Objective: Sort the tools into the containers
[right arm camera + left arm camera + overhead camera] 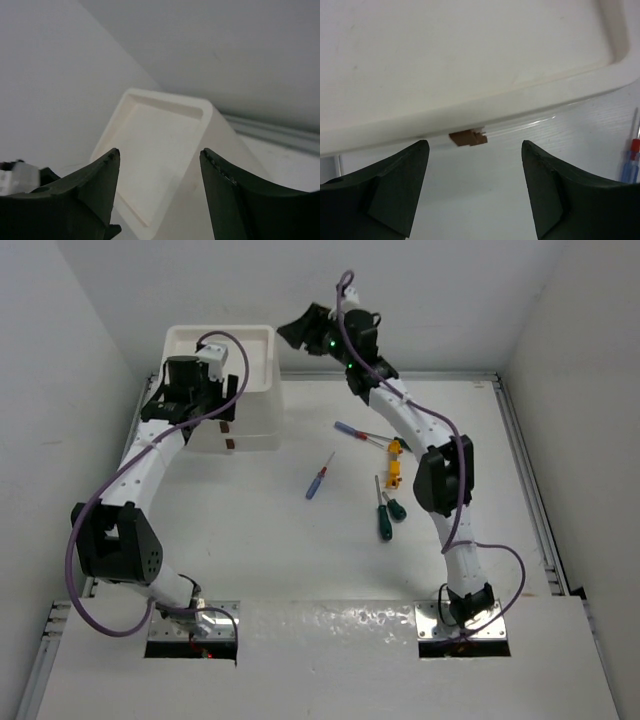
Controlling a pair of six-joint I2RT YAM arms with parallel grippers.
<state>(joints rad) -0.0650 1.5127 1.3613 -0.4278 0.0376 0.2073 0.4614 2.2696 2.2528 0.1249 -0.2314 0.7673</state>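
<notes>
The white stacked container (258, 360) stands at the back left, its top tray bare, with brown drawer tabs (229, 426) on the front. My left gripper (226, 406) hovers over its front edge, open and empty. In the left wrist view the tray rim (520, 95) and one brown tab (467, 137) lie just beyond the open gripper (475, 165). My right gripper (292, 332) is raised beside the container's back right corner, open and empty; its wrist view looks down on the tray (165, 145) between its open gripper (160, 165). Blue-red screwdrivers (318, 480) (352, 430), dark green ones and a yellow-orange object lie on the table.
White walls close in the table at the left, back and right. A metal rail (530, 490) runs along the right edge. A blue-red screwdriver shows at the right edge of the left wrist view (630, 160). Part of the left arm (17, 177) shows in the right wrist view.
</notes>
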